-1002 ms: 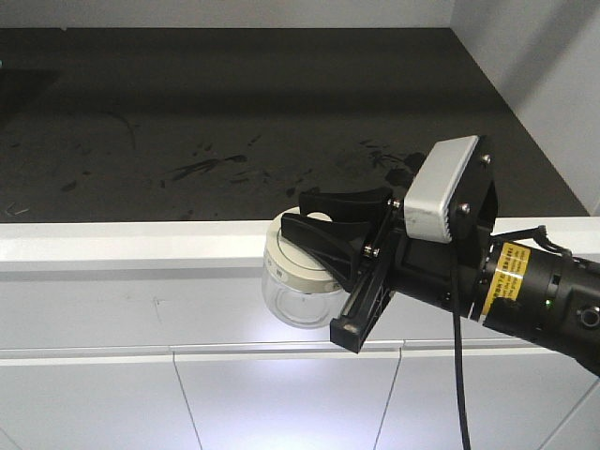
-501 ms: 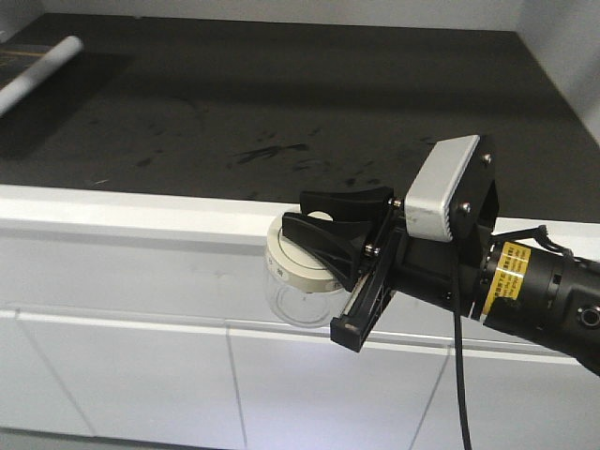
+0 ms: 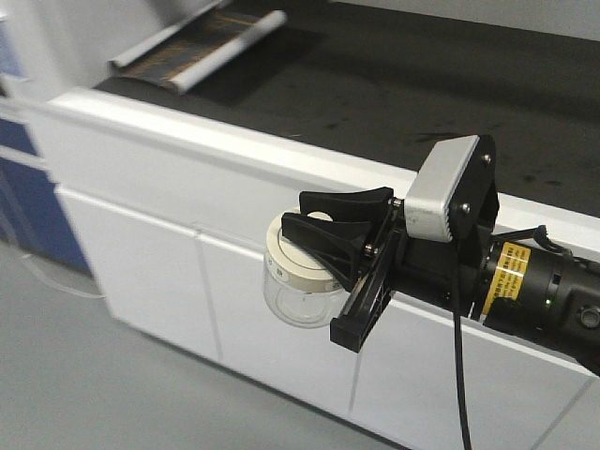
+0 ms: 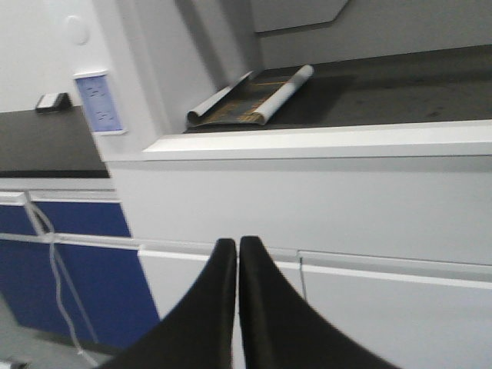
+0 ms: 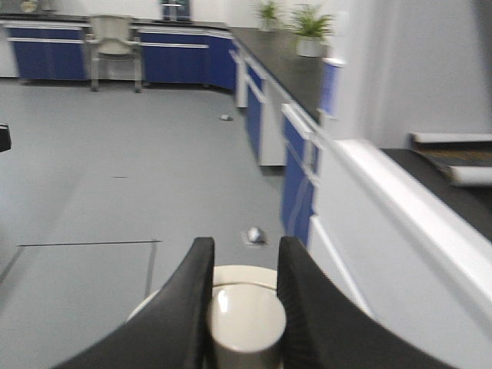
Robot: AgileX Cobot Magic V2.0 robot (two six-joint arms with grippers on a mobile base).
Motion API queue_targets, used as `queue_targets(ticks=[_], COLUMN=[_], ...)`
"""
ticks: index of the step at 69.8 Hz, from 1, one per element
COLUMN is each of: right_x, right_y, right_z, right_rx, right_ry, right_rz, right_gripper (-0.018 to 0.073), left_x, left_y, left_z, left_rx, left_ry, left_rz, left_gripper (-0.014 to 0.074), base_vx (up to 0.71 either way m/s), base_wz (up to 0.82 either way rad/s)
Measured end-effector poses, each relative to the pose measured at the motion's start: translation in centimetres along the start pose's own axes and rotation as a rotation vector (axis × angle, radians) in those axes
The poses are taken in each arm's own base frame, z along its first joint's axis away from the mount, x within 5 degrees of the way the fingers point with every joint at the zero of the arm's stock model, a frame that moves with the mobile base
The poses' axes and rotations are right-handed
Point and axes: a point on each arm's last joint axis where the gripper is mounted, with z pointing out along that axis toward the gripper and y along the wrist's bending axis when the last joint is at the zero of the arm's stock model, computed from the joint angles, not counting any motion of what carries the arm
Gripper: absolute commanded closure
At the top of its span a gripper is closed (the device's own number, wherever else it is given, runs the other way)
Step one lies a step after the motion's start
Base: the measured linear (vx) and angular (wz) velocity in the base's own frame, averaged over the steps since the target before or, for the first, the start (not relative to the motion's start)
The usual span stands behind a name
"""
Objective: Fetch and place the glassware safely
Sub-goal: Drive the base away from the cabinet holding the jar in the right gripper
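The glassware, a squat clear jar [image 3: 292, 298] with a cream-white lid [image 5: 244, 315], hangs in the air in front of the white cabinet. My right gripper [image 3: 330, 230] [image 5: 246, 254] is shut on the lid's knob, one black finger on each side of it. The jar's glass body shows only in the front view, below the fingers. My left gripper [image 4: 237, 244] is shut with its two black fingers pressed together and nothing between them; it faces the cabinet front.
A white cabinet [image 3: 187, 187] with a black countertop [image 3: 403, 66] runs across the front view. A rolled sheet [image 3: 202, 47] [image 4: 254, 96] lies on the counter. Blue cabinets [image 5: 296, 181] and a chair [image 5: 114, 46] line the grey floor [image 5: 115, 177].
The whole scene has swung: the counter slid right and away, the rolled sheet and grey floor came into sight. The right gripper and jar keep the same place in the front view.
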Motion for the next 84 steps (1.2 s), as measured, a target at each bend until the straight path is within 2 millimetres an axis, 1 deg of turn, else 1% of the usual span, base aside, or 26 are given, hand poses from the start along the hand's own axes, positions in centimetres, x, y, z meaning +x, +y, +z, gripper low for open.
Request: queue_targets(ticks=[21,39,58,84], right_x=[0.0,0.0,0.0,0.06], right_y=[0.0,0.0,0.0,0.02], right_z=[0.0,0.0,0.0,-0.01], right_rx=[0.0,0.0,0.0,-0.001], right_ry=[0.0,0.0,0.0,0.002], right_rz=[0.0,0.0,0.0,0.0], right_gripper=[0.0563,0.0563,0.0563,0.0563], left_x=[0.0,0.0,0.0,0.0], left_y=[0.0,0.0,0.0,0.0], left_z=[0.0,0.0,0.0,0.0], left_rx=[0.0,0.0,0.0,0.0], left_ry=[0.0,0.0,0.0,0.0], left_rz=[0.0,0.0,0.0,0.0], left_gripper=[0.0603,0.0603,0.0603,0.0603], base_vx=[-0.17,-0.13,-0.08,0.01], base_wz=[0.66,0.49,0.32,0.18])
